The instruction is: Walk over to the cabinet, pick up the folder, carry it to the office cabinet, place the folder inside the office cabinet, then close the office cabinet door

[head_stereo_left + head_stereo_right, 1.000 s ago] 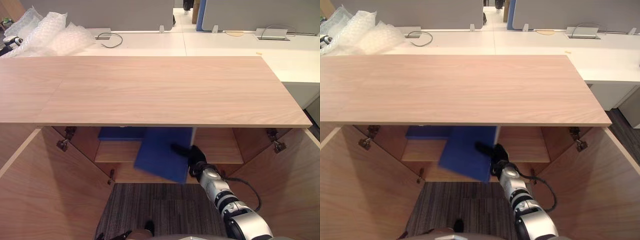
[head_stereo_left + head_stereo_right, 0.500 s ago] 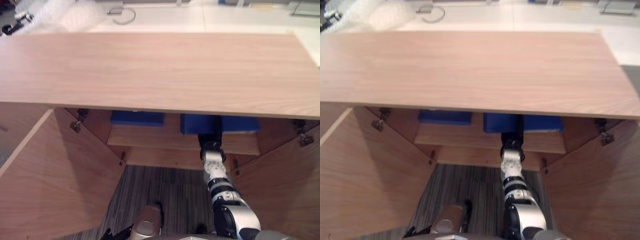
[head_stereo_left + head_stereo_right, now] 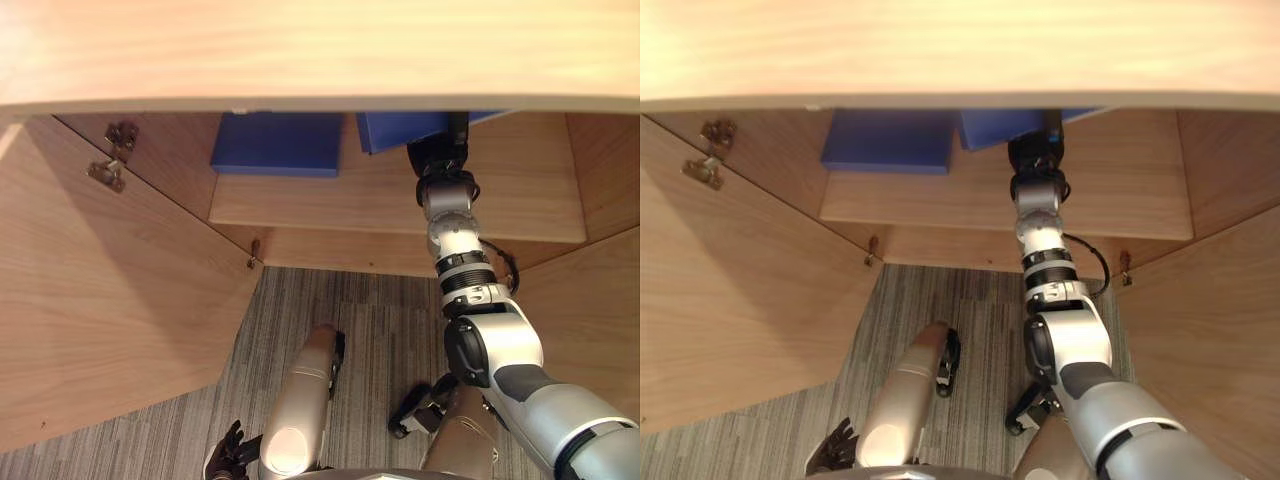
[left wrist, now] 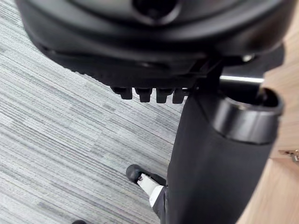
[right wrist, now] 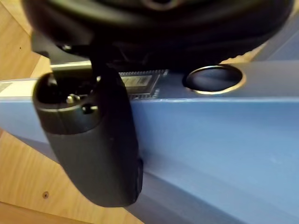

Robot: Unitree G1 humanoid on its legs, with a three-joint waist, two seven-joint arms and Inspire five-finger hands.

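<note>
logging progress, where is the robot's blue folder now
In the left eye view the blue folder is inside the wooden cabinet above its shelf, right of a second blue folder, held by the right hand.

I see right arm [image 3: 470, 300] stretched straight forward from lower right, wrist in line with forearm. At its far end right robot hand [image 3: 438, 152], dark, pointing away from me. On wrist feed, thumb [image 5: 93, 154] lies across blue folder [image 5: 210, 140], clamping it; fingers behind, hidden from me. I see left robot hand [image 3: 230, 462] hanging low at lower left, fingers [image 4: 144, 94] loose, pointing forward, holding nothing.
</note>
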